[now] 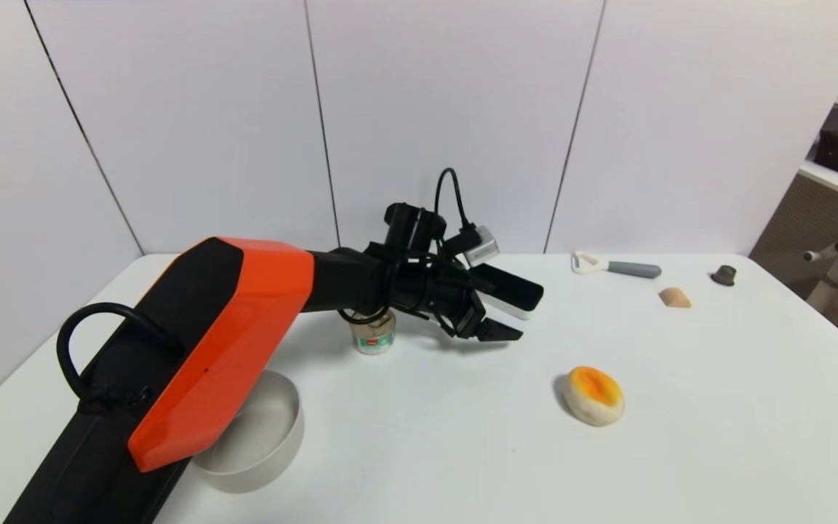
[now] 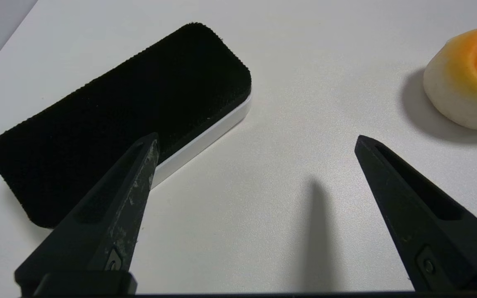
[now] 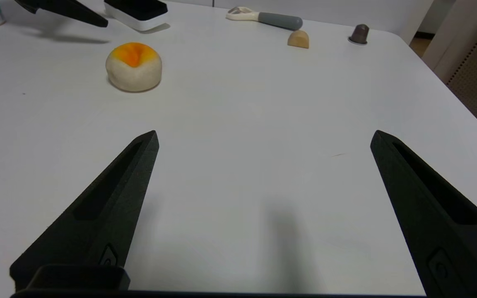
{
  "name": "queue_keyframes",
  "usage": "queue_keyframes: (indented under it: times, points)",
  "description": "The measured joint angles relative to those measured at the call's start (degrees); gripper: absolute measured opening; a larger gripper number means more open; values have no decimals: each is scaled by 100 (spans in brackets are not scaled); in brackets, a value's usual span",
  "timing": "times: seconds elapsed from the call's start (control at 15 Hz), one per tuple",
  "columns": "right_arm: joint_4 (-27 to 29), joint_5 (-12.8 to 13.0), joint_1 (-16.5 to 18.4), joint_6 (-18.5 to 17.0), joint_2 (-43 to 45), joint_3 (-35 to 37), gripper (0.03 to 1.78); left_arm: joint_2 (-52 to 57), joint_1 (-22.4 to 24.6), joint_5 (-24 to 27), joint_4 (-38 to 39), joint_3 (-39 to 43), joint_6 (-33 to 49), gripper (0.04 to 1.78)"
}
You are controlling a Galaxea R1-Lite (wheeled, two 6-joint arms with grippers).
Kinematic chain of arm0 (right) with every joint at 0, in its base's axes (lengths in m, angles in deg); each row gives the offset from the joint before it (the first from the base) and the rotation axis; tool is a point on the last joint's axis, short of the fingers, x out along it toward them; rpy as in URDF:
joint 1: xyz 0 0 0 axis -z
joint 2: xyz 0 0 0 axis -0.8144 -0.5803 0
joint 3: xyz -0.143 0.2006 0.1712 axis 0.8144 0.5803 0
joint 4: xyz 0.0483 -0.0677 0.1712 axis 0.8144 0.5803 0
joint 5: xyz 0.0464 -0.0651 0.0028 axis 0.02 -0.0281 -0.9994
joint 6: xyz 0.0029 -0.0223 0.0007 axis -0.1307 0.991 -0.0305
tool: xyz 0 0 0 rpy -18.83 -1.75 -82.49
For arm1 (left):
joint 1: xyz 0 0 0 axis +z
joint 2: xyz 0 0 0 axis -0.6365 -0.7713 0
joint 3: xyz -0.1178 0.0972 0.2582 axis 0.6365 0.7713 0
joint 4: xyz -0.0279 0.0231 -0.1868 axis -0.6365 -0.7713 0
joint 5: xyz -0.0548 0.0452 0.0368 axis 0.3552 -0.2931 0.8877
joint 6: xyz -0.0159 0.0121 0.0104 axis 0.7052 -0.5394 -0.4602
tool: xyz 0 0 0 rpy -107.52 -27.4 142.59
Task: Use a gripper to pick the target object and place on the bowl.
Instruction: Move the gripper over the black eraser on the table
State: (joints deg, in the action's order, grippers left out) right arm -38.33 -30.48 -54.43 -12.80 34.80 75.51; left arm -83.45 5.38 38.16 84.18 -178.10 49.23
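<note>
The target object, a flat block (image 1: 515,290) with a black felt top and white base, lies on the white table behind the centre. My left gripper (image 1: 505,314) hovers open and empty just in front of it. In the left wrist view the block (image 2: 118,116) lies to one side of the gripper (image 2: 257,138), with one finger (image 2: 126,194) over its near edge and bare table between the jaws. The grey-beige bowl (image 1: 273,437) stands at the front left, partly hidden by my left arm. My right gripper (image 3: 265,134) is open and empty over bare table.
A small tin can (image 1: 374,335) stands under my left forearm. A white-and-orange bun (image 1: 593,395) lies right of centre. A peeler (image 1: 615,266), a tan piece (image 1: 674,297) and a brown capsule (image 1: 724,275) lie at the back right.
</note>
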Motion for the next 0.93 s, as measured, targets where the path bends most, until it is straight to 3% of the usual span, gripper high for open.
queue_keyframes:
  times: [0.67, 0.93]
  points:
    - [0, -2, 0, 1, 0, 0, 177, 334, 20, -118, 13, 0, -79, 169]
    - [0, -2, 0, 0, 0, 0, 177, 229, 185, -129, 507, -33, -596, 169]
